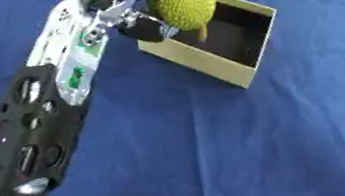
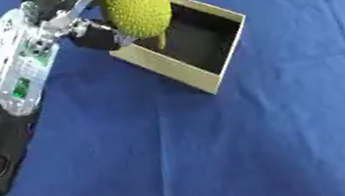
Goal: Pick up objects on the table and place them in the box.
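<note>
My left arm reaches in from seven o'clock toward twelve, and its left hand (image 1: 129, 8) has its fingers curled round the bumpy yellow-green fruit (image 1: 182, 0). I see the fruit held above the near-left wall of the box (image 1: 205, 62), hanging partly over its dark inside. The tan box sits askew on the blue table (image 1: 247, 147), toward one o'clock of the view. My right hand shows in neither view.
</note>
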You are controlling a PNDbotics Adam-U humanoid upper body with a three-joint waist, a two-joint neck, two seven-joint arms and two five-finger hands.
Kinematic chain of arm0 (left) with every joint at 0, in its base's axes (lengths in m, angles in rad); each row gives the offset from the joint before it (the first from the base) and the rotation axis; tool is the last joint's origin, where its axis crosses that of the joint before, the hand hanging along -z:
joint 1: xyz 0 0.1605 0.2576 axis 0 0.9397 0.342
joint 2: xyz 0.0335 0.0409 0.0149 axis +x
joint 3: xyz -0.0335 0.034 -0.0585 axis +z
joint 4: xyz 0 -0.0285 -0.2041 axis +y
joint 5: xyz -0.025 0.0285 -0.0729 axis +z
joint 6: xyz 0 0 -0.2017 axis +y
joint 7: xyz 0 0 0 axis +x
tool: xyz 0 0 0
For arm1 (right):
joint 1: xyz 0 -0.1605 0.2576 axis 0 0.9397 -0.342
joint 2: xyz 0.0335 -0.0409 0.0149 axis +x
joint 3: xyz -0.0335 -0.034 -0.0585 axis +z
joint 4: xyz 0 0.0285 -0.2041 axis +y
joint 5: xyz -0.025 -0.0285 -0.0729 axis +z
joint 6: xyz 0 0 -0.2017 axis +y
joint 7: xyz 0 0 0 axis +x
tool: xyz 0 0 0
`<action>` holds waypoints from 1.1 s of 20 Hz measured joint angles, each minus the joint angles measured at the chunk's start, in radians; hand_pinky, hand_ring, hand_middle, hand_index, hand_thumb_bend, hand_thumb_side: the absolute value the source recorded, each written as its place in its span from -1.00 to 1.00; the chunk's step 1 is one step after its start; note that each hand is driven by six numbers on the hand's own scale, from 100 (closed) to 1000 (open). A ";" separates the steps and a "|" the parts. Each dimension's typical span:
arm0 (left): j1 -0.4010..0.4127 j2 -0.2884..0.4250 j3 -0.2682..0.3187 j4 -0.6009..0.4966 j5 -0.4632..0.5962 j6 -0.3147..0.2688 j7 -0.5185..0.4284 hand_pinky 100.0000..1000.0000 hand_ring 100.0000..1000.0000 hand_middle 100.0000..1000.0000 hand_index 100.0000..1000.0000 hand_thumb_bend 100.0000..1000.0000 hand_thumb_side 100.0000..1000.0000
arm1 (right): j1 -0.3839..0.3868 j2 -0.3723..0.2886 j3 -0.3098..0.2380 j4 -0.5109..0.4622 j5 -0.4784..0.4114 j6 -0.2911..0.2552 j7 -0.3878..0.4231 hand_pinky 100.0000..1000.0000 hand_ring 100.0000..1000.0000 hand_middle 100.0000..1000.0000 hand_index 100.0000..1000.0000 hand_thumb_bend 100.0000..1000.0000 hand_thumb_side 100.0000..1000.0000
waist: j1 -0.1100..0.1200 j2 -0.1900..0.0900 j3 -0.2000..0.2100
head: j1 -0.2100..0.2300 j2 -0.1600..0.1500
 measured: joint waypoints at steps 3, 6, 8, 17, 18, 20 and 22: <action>-0.003 -0.026 0.022 0.038 -0.046 -0.007 0.038 -0.31 -0.22 -0.18 0.17 -0.18 -1.00 | -0.012 0.008 0.004 0.000 -0.007 0.000 0.006 0.50 0.44 0.16 0.48 -1.00 -0.05 | 0.000 0.001 -0.017 | 0.009 -0.004; -0.009 -0.044 0.045 0.069 -0.095 -0.015 0.071 -0.31 -0.22 -0.19 0.17 -0.17 -1.00 | -0.022 0.020 0.012 0.000 -0.018 0.000 0.016 0.50 0.44 0.16 0.48 -1.00 -0.03 | 0.000 0.004 -0.033 | 0.022 -0.008; -0.009 -0.055 0.062 0.085 -0.126 -0.016 0.092 -0.31 -0.22 -0.19 0.17 -0.18 -1.00 | -0.027 0.027 0.015 0.000 -0.024 0.000 0.021 0.50 0.44 0.16 0.48 -1.00 -0.02 | -0.001 0.004 -0.042 | 0.031 -0.010; -0.009 -0.097 0.126 0.161 -0.273 -0.006 0.169 0.13 0.15 0.15 0.48 0.21 -1.00 | -0.040 0.054 0.022 0.000 -0.046 0.002 0.038 0.50 0.44 0.16 0.48 -1.00 0.00 | -0.005 0.010 -0.071 | 0.053 -0.016; -0.009 -0.100 0.132 0.168 -0.289 -0.005 0.180 0.17 0.21 0.19 0.52 0.25 -1.00 | -0.040 0.056 0.022 0.000 -0.047 0.003 0.039 0.50 0.44 0.16 0.48 -1.00 0.01 | -0.005 0.010 -0.071 | 0.054 -0.016; -0.009 -0.106 0.138 0.181 -0.319 -0.006 0.195 0.44 0.56 0.53 0.73 0.46 -1.00 | -0.041 0.056 0.025 0.000 -0.050 0.003 0.040 0.50 0.44 0.16 0.48 -1.00 0.01 | -0.006 0.010 -0.072 | 0.055 -0.016; -0.009 -0.109 0.140 0.192 -0.350 -0.009 0.198 0.59 0.73 0.68 0.77 0.52 -1.00 | -0.040 0.056 0.026 0.000 -0.054 0.003 0.042 0.50 0.43 0.16 0.48 -1.00 0.02 | -0.006 0.011 -0.073 | 0.055 -0.016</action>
